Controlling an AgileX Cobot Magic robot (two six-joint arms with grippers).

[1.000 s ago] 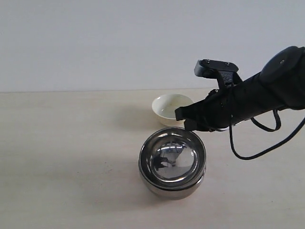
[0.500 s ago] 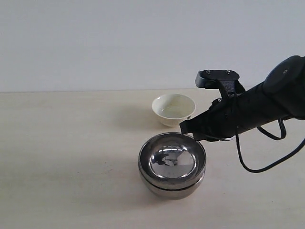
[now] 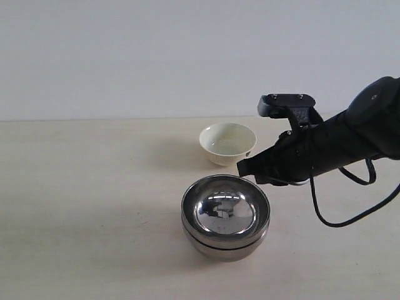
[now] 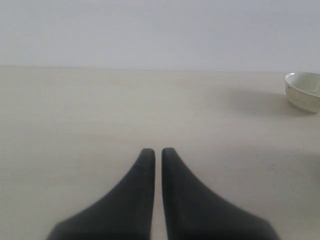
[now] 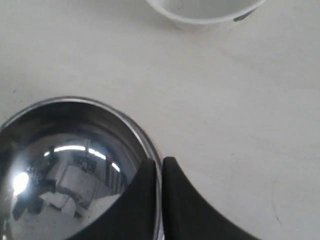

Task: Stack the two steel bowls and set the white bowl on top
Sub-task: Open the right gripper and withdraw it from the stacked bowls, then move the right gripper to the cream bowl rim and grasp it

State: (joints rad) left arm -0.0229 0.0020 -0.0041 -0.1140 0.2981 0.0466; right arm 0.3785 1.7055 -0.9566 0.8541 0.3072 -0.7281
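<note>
On the bench (image 3: 94,206), in the outside view, the steel bowls (image 3: 225,215) sit nested one in the other, and the white bowl (image 3: 227,142) stands alone just behind them, not touching. The right arm (image 3: 331,147) reaches in from the right, its jaws at the stack's back right rim; how they stand is hidden here. The left jaws are out of this view.

From the left wrist, the left jaws hang over bare bench (image 4: 100,110), pressed nearly together with a thin empty slit between; the white bowl (image 4: 304,92) shows at the frame's edge, well apart. The stack is missing from this view.

From the right wrist, the right jaws are almost together, and the rim of the steel bowls (image 5: 65,160) runs into their slit; whether they pinch it or hang just above it I cannot tell. Here the white bowl's (image 5: 200,10) dark mark (image 5: 242,17) shows.

Stacking looks done, so I judge the white bowl is next: clear the rim straight up without dragging the upper bowl, spread the jaws, take the white bowl by its near wall, carry it level and lower it centred
</note>
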